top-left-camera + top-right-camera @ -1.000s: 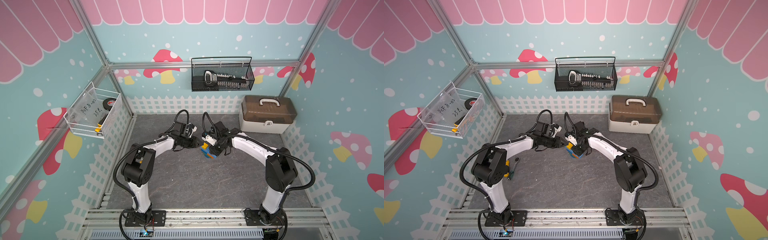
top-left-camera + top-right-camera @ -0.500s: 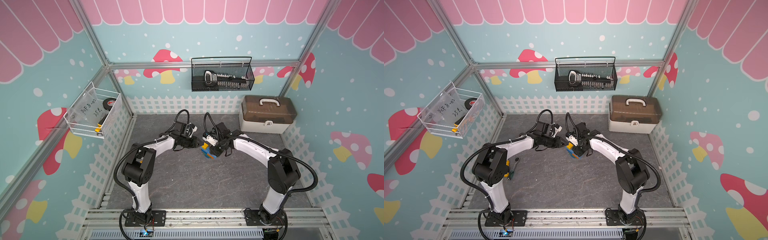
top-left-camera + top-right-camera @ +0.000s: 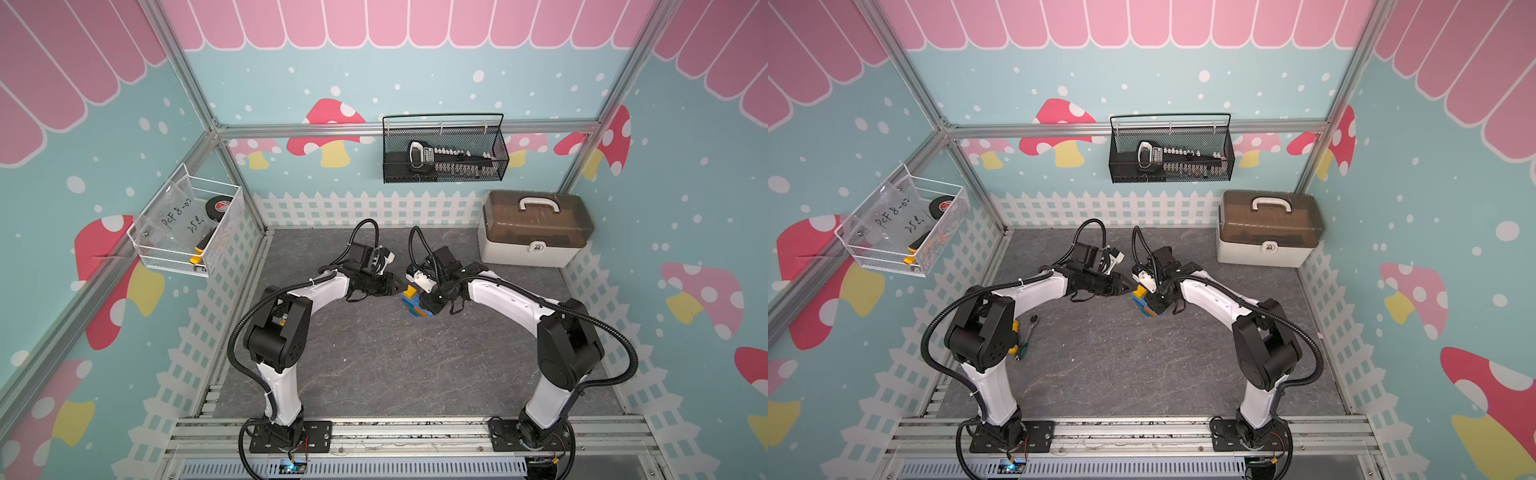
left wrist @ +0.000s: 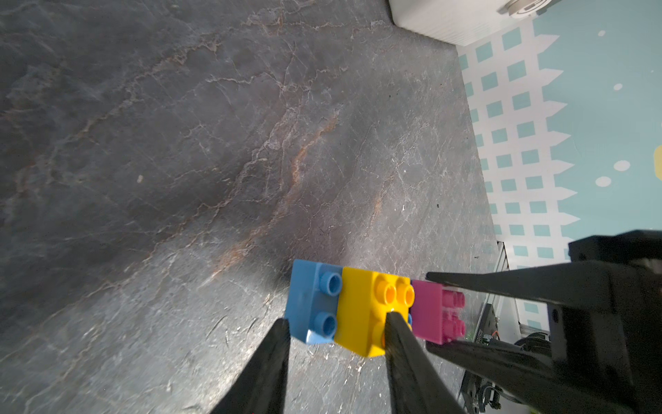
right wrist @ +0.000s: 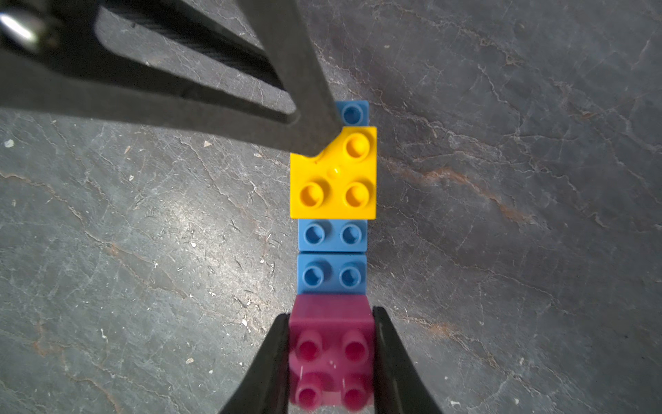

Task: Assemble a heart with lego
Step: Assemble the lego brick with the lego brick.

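The heart [image 5: 333, 236] appears nearly built, with only seating left: the pink brick [image 5: 331, 344] is clamped by the right gripper [image 5: 331, 315], and the yellow brick [image 5: 333, 179] is touched by the parted, empty left gripper [image 4: 336, 320].

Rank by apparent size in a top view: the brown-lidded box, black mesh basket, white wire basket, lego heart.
brown-lidded box, black mesh basket, white wire basket: alike; the baskets hang nearer the camera, so unranked.
Then lego heart: clearly smallest.
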{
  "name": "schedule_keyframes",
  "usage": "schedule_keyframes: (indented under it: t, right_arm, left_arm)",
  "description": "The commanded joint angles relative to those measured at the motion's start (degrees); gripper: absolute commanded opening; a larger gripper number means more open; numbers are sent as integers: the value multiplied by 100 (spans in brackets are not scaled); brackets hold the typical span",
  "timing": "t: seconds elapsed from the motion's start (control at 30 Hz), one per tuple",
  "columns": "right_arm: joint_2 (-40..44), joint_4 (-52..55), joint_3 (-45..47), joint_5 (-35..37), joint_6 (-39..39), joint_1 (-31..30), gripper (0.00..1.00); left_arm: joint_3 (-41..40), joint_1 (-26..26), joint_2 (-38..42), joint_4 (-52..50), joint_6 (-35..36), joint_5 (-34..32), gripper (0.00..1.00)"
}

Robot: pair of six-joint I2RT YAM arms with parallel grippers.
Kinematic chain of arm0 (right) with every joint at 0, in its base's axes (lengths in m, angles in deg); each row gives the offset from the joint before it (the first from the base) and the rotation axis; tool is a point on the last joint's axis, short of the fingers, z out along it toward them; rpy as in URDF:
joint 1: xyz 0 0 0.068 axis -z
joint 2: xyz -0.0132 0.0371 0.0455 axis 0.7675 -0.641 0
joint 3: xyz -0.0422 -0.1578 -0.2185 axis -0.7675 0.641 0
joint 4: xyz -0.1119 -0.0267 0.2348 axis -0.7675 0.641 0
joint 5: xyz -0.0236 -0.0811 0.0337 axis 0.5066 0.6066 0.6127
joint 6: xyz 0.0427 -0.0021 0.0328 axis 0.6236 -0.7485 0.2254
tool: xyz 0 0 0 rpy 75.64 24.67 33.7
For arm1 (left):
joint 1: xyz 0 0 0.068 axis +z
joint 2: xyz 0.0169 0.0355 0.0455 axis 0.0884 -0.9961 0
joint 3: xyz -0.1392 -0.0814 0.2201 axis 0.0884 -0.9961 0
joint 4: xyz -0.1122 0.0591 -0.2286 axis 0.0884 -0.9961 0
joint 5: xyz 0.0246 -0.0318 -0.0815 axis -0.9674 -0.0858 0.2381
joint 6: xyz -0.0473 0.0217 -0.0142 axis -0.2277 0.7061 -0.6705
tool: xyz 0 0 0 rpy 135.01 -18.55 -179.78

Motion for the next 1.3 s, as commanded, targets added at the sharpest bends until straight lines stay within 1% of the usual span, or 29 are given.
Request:
schedule_keyframes:
  t: [0.0, 0.1, 0.3, 0.37, 0.8, 1.17, 1.23, 1.27]
  right_arm:
    - [-466, 442, 91, 181, 74, 2, 19]
    - [-616, 567, -11, 330, 83, -2, 19]
    - [-776, 619, -108, 272, 84, -30, 19]
    - [-960, 704, -172, 321, 84, -36, 19]
    - [-1420, 1170, -614, 524, 101, -78, 19]
    - [-1524, 1242, -695, 603, 125, -89, 20]
    - [-1464, 1218, -727, 670, 141, -96, 22]
    - [-1435, 1220, -758, 721, 148, -86, 26]
  left_arm:
    - [94, 12, -195, -228, 187, -122, 42]
    - [97, 6, -212, -236, 191, -117, 42]
    - [96, 11, -246, -241, 209, -116, 41]
    - [97, 11, -257, -236, 211, -112, 42]
    - [62, 17, -310, -266, 270, -147, 41]
    - [20, 19, -267, -282, 290, -200, 41]
    - [18, 17, -233, -280, 288, -223, 41]
    - [9, 17, -207, -279, 294, -234, 41]
